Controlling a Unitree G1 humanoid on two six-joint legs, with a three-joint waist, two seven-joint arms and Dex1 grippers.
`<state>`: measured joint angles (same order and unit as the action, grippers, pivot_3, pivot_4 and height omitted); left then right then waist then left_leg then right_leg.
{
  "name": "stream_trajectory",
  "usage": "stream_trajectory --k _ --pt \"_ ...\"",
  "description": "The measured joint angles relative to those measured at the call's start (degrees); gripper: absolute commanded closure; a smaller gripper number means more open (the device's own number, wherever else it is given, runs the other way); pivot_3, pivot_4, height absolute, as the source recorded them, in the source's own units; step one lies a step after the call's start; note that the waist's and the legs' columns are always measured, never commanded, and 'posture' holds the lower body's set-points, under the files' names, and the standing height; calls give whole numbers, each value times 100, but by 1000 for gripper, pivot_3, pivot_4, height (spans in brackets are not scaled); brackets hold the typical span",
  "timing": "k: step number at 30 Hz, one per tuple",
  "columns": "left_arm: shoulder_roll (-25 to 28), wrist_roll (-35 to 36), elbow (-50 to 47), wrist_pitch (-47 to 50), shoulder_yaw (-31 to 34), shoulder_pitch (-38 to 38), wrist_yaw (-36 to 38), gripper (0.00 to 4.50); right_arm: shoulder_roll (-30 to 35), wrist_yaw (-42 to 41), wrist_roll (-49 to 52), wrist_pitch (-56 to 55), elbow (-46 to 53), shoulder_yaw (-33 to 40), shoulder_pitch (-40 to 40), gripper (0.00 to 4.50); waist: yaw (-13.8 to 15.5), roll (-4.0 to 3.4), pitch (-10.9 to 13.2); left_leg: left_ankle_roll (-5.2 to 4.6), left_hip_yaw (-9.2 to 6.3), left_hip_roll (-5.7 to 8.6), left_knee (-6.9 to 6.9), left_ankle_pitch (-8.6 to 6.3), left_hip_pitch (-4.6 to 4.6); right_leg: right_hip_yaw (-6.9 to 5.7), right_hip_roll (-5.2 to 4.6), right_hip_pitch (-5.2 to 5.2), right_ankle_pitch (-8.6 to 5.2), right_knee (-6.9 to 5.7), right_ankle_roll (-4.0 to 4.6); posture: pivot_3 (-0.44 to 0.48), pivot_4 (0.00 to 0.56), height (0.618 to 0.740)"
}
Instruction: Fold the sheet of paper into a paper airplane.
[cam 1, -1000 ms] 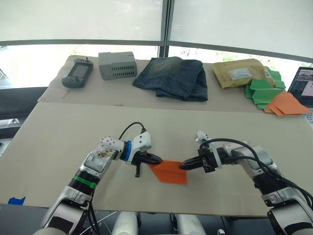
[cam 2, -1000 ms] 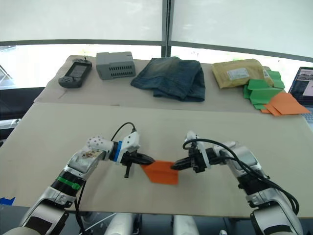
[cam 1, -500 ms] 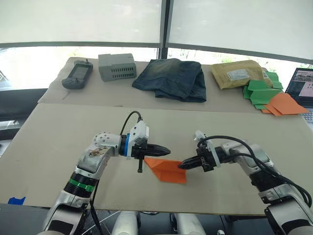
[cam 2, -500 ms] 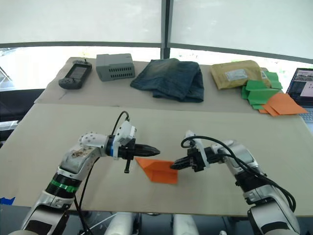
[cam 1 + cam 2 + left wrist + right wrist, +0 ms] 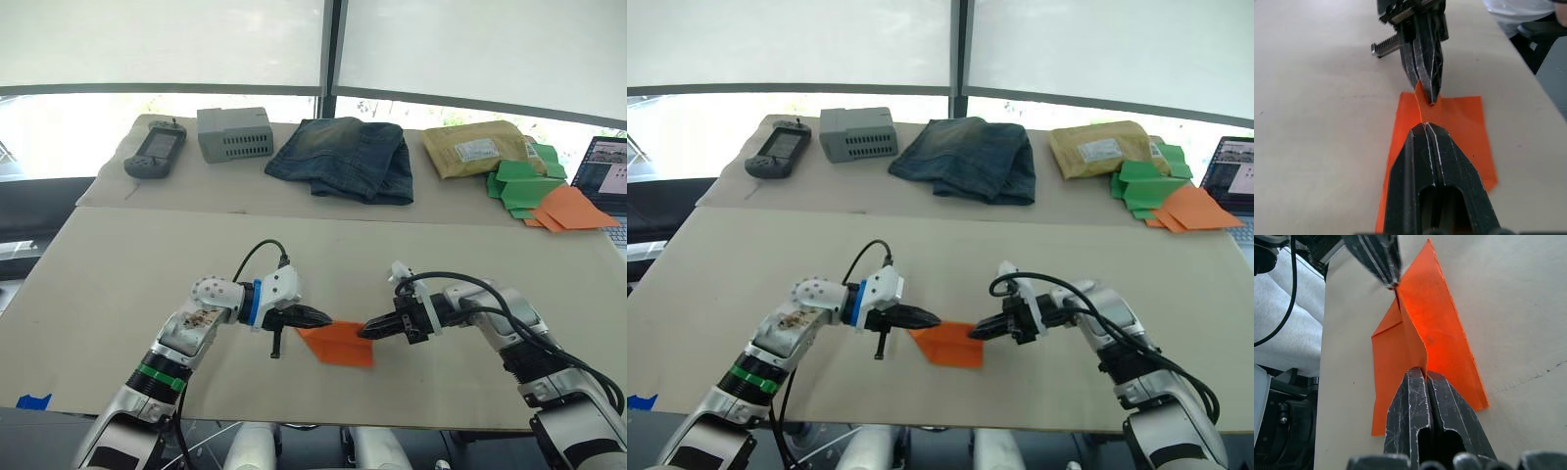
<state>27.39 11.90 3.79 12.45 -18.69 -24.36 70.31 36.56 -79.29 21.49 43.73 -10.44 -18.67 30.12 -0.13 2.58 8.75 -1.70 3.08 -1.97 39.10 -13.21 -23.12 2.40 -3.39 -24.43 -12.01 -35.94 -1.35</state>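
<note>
Pinching the raised center ridge of the paper airplane (image 5: 338, 343) from opposite ends on the table (image 5: 118, 274), the left gripper (image 5: 318, 319) and right gripper (image 5: 370, 330), fingers clamped on it, may tear it if pulling apart.

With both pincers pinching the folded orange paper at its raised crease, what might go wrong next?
1. The left pincer and right pincer grip opposite ends of the thin, bright orange folded sheet of paper; pulling apart may tear it.
2. Its raised middle fold stands off the beige table; uneven pressing could skew the crease.
</note>
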Motion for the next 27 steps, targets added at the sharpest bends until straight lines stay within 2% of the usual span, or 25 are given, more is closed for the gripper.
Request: stream_trajectory --k 11,17,25,27 --pt "-85 -217 195 -236 -144 3 -14 4500 18 17 -7 40 20 1 1 4492 7 0 0 0 -1 -2 -1 0 -1 0 -2 0 -1 2 -1 0 150 722" --pt "-143 -17 287 -201 34 2 -13 4500 17 63 -21 42 -19 -2 14 4492 6 0 0 0 -2 -5 -1 0 -1 0 -3 -1 -1 2 -1 0 150 722" --pt "50 137 -178 -103 -3 125 157 4500 11 200 -39 218 -1 -57 71 4492 -1 0 0 0 -1 -7 -1 0 0 1 -6 0 0 4 -2 0 150 722" --pt "120 -75 -160 -196 -123 238 121 4500 11 266 -40 323 47 -60 85 4492 0 -1 0 0 -2 -6 -1 0 0 1 -6 -1 0 4 -2 0 150 722"
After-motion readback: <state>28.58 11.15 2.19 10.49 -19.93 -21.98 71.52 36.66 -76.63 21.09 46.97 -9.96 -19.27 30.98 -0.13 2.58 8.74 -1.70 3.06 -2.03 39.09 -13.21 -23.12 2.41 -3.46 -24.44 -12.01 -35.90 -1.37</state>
